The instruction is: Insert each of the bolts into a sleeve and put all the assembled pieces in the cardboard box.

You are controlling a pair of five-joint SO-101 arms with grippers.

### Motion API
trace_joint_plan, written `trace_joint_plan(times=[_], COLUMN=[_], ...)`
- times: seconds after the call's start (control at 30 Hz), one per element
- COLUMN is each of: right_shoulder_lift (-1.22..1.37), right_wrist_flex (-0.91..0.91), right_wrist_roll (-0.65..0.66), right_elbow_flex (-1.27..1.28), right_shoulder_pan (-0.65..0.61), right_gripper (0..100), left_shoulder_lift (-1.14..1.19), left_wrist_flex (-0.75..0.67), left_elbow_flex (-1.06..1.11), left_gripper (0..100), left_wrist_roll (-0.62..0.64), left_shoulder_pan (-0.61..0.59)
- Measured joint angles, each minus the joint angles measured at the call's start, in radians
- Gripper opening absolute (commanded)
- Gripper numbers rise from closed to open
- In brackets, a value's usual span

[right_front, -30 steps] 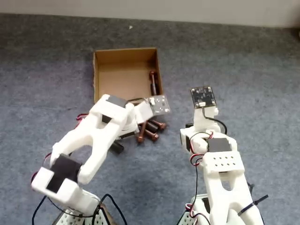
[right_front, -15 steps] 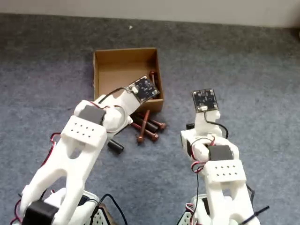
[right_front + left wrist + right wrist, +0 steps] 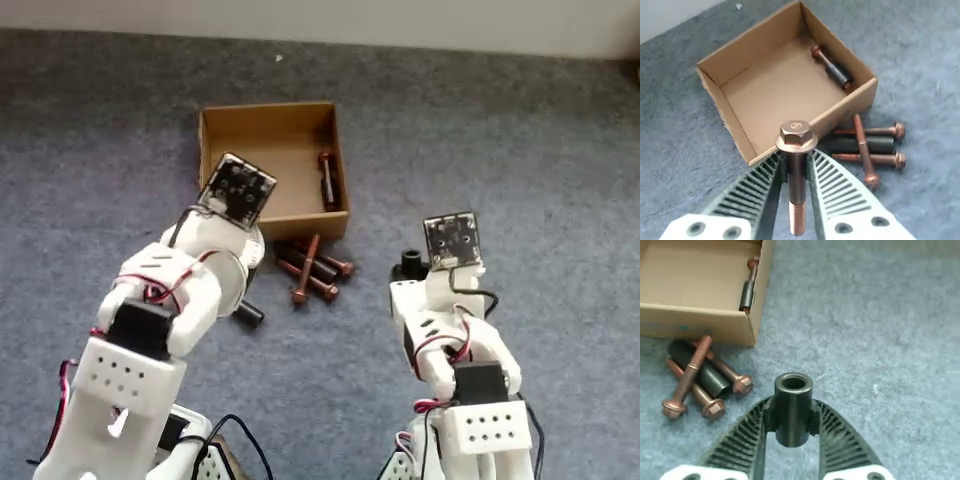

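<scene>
**A:** Grey carpet [image 3: 520,150] under the open brown cardboard box [image 3: 268,165], and the left gripper [image 3: 796,157] is clamped on a copper hex-head bolt [image 3: 796,136] by the box's near wall.

**B:** Off the box's front corner, the right gripper [image 3: 791,410] clutches a black cylindrical sleeve [image 3: 792,390]. One assembled piece [image 3: 326,180] lies inside the box.

The bolt [image 3: 796,165] looks coppery metal, box [image 3: 852,101] matt cardboard (carpet [image 3: 920,60] rough)

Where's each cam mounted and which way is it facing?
High: fixed overhead behind the arms, facing down at the cardboard box; left arm, right arm show.
Left wrist: on left wrist, faces the box past left pincer shut on a bolt.
Right wrist: on right wrist, faces the box corner past right pincer shut on a sleeve.
Shared: all see the box and loose bolts.
</scene>
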Motion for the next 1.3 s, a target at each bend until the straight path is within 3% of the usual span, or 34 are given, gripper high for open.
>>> trace_joint_plan(times=[0.43,0.8,0.97,1.3], right_shoulder_lift=[-0.173,-0.281,-0.284,-0.284], right_wrist_flex=[0.0,-0.049,-0.071,-0.173], right_wrist_roll=[0.0,0.005,0.081,0.101], right_elbow_flex=[0.0,0.0,0.0,0.0], right_shoulder_pan=[-0.21,-0.407,-0.5,-0.54], right_gripper=[0.5,0.7,0.6,0.6], left_shoulder_lift=[-0.308,-0.535,-0.628,-0.658], left_wrist_flex=[-0.117,-0.135,-0.138,-0.138], left_elbow_flex=[0.086,0.087,0.087,0.086], left_gripper=[0,0,0,0], left_wrist_roll=[0.265,0.285,0.285,0.379], left_shoulder_pan=[0.0,0.166,0.209,0.238])
